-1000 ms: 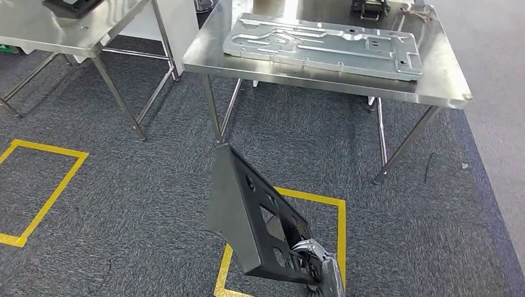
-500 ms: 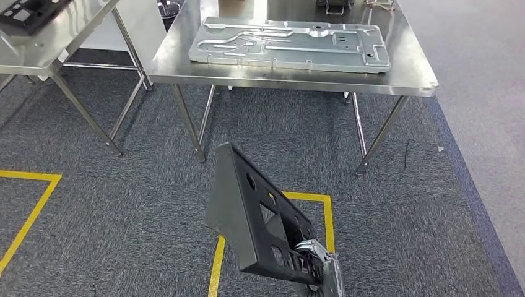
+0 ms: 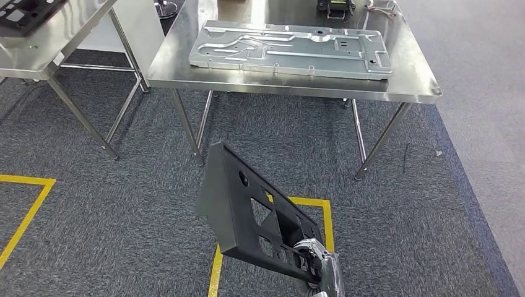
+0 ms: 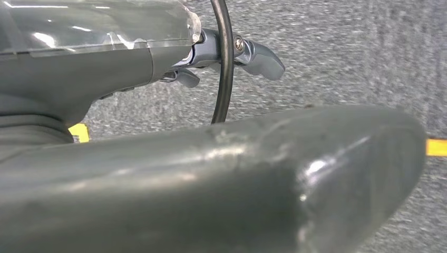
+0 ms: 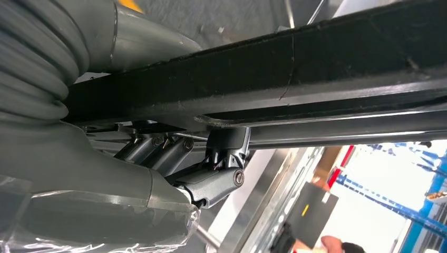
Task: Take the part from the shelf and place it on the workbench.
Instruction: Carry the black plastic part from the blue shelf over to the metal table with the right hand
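Part (image 3: 247, 210) in right hand (image 3: 319, 263), now nearer workbench (image 3: 347, 86)

Bright, even overhead light glares off the steel workbench (image 3: 408, 83); wrist views blur up close.

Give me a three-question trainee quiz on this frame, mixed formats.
1. True or false: the black part already lies on the workbench.
2. Which hand holds the black part? A) left B) right
3. Fill in: the silver stamped plate lies on the ____.

Key: 1 false, the right hand holds it above the carpet. 2 B. 3 workbench.
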